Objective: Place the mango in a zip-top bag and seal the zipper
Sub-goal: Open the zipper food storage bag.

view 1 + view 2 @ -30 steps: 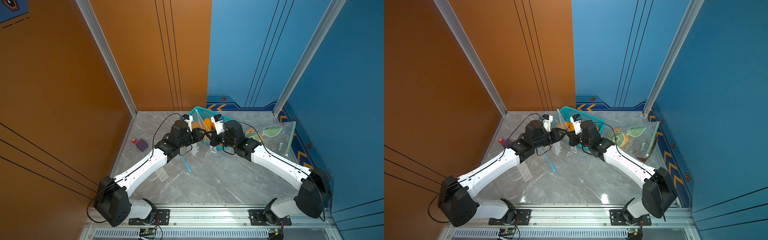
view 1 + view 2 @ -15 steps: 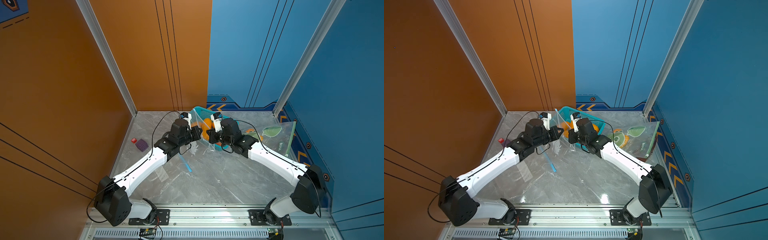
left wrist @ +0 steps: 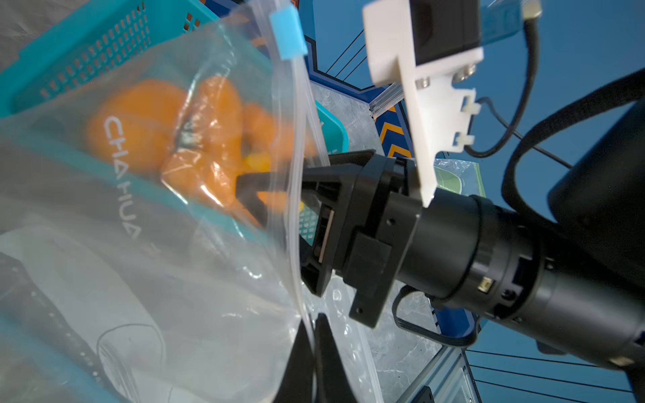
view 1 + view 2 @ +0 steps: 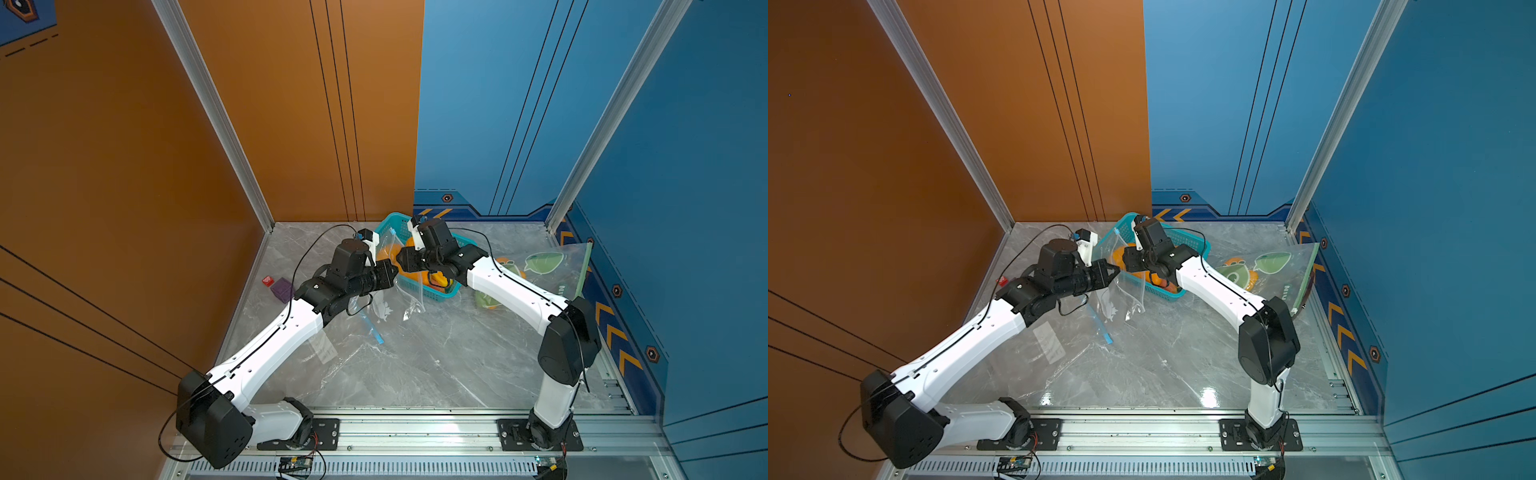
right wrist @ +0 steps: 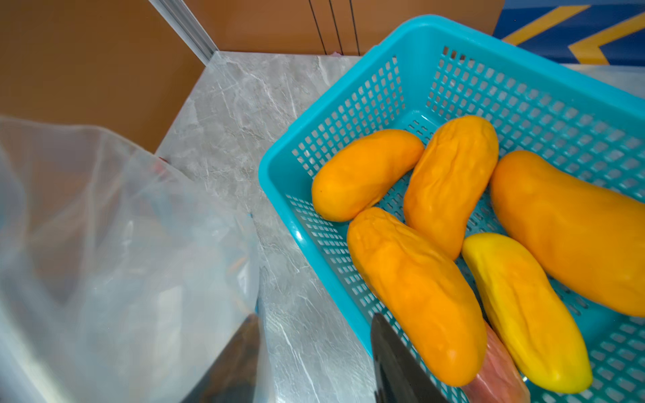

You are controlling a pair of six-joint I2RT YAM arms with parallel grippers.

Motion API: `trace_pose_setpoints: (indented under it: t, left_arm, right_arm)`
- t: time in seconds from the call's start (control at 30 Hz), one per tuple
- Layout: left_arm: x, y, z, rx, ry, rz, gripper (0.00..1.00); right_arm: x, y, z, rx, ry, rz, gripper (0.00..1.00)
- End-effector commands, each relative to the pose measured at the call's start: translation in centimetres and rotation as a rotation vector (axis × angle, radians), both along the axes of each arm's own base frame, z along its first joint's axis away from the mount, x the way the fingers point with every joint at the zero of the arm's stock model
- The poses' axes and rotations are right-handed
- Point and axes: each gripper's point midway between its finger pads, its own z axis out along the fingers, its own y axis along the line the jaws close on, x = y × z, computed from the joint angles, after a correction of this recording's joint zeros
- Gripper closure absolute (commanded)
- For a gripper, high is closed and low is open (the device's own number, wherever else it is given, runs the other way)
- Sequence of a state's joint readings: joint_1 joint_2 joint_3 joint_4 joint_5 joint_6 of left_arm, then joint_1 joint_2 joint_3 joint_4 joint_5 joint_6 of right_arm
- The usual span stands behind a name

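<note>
My left gripper [image 3: 314,352] is clamped on the rim of the clear bag [image 3: 174,279] and holds it up just beside the basket [image 5: 349,104], I judge so the mouth sits close to the fruit. My right gripper [image 5: 314,317] hangs parted and empty between bag and basket. The mangoes [image 5: 415,289] lie in the basket. A purple block [image 4: 282,288] sits well aside, and only the basket wall is in the way.

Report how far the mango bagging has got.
Done: the left pincer is shut on the edge of the zip-top bag, holding it up. In hand: the right pincer stands open and empty at the basket. Left: the mangoes lie in the basket; pick one, bag it, zip shut.
</note>
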State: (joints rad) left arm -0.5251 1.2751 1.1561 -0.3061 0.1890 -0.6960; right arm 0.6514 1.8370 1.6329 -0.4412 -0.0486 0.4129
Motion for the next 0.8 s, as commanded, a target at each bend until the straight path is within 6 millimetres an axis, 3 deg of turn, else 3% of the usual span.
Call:
trace_pose_setpoints:
  t: [0.0,0.07,0.13,0.3,0.37,0.5,0.6,0.67,0.77]
  left_arm:
    - [0.0,2.5,0.1,0.033,-0.005,0.034,1.0]
    - [0.2,3.5,-0.1,0.067,-0.007,0.051,1.0]
    - [0.4,3.8,-0.1,0.089,-0.011,0.046,1.0]
    - [1.4,3.2,-1.8,0.114,0.028,0.028,1.0]
    - [2.1,4.0,-2.6,0.143,0.035,0.061,1.0]
    - [3.3,5.3,-3.0,0.176,0.03,0.101,1.0]
    - [3.6,5.4,-2.9,0.183,0.022,0.1,1.0]
    - [3.6,5.2,-2.8,0.179,0.024,0.094,1.0]
    - [3.6,5.1,-3.0,0.175,0.03,0.091,1.0]
  right_arm:
    - [0.9,-5.9,-1.1,-0.112,0.039,-0.168,0.48]
    - [1.1,-7.8,-1.7,-0.145,0.062,-0.188,0.47]
    - [0.7,-7.9,-2.4,-0.159,0.101,-0.142,0.47]
    - [-1.9,-2.5,-0.5,-0.109,0.114,0.064,0.45]
    - [-2.4,-1.5,0.7,-0.096,0.099,0.082,0.43]
    - [-2.4,-2.1,3.3,-0.052,0.071,0.053,0.38]
    - [-2.0,-3.2,5.1,-0.021,0.048,0.026,0.35]
    - [-1.2,-3.9,7.3,0.01,0.007,0.002,0.3]
    - [0.0,-5.6,7.8,0.017,0.007,-0.059,0.24]
